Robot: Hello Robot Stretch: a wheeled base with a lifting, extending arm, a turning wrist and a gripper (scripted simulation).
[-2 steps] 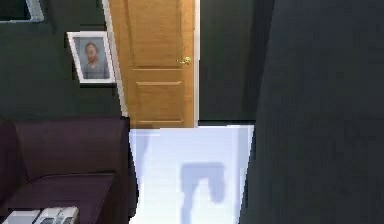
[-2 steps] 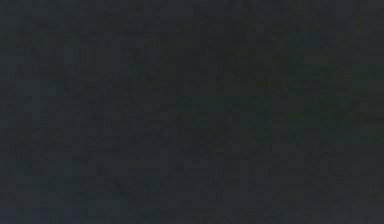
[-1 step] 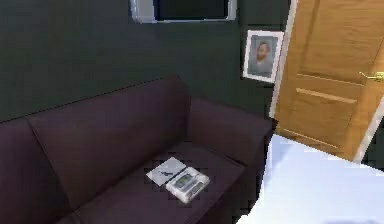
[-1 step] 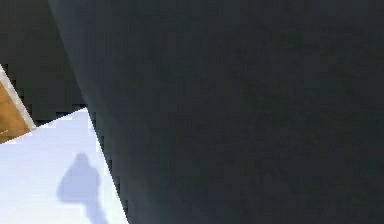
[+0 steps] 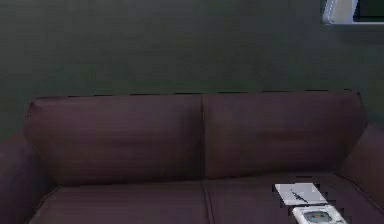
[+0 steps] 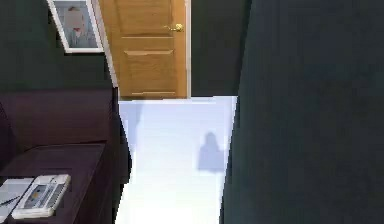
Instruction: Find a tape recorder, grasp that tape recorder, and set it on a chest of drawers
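A dark brown sofa [image 5: 190,130] spans the forward view, its two back cushions meeting at the middle of the frame, with a dark wall [image 5: 180,45] behind it. At the lower right of that frame, on the right-hand seat cushion, lies the tape recorder [image 5: 318,215], a small light-grey box cut by the bottom edge. A flat white sheet [image 5: 298,192] lies just above it, touching or nearly so. A white-framed thing [image 5: 355,12] sits in the upper right corner.

In the arm side view the tape recorder [image 6: 40,195] lies flat at the lower left on the sofa [image 6: 60,120] seat, with the pale sheet [image 6: 10,192] just left of it. Pale floor [image 6: 175,150] runs up the middle to a wooden door [image 6: 148,45] at the top. A framed picture [image 6: 76,24] hangs at the upper left. I cannot tell the arm's pose or the gripper's state.
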